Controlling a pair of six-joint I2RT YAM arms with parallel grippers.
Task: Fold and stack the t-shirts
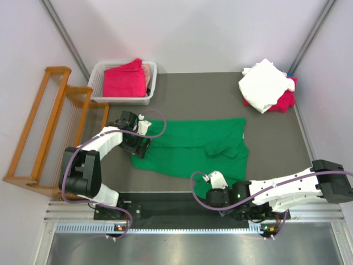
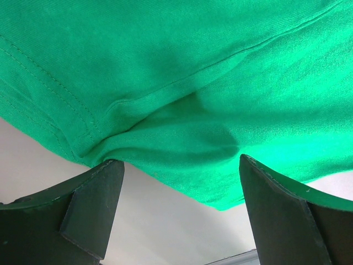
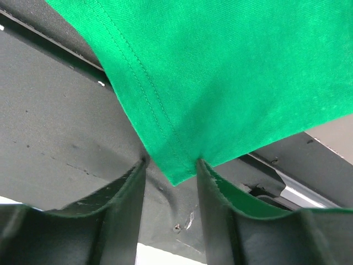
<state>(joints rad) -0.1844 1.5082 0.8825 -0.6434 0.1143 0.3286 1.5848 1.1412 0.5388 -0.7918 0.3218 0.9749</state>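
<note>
The right fingers (image 3: 121, 204) stand narrowly apart with a stitched corner of the green t-shirt (image 1: 193, 143) lying between their tips, touching both but not pinched flat. The left fingers (image 2: 94, 204) are spread wide, holding nothing, poised on either side of a puckered seam at the shirt's left edge. The green shirt lies spread across the middle of the dark counter (image 1: 209, 94). At the far right a white t-shirt (image 1: 265, 83) rests on a crimson t-shirt (image 1: 285, 102); a pinkish red t-shirt (image 1: 124, 80) fills the white basket (image 1: 99, 74), beside the orange rack (image 1: 38, 127).
</note>
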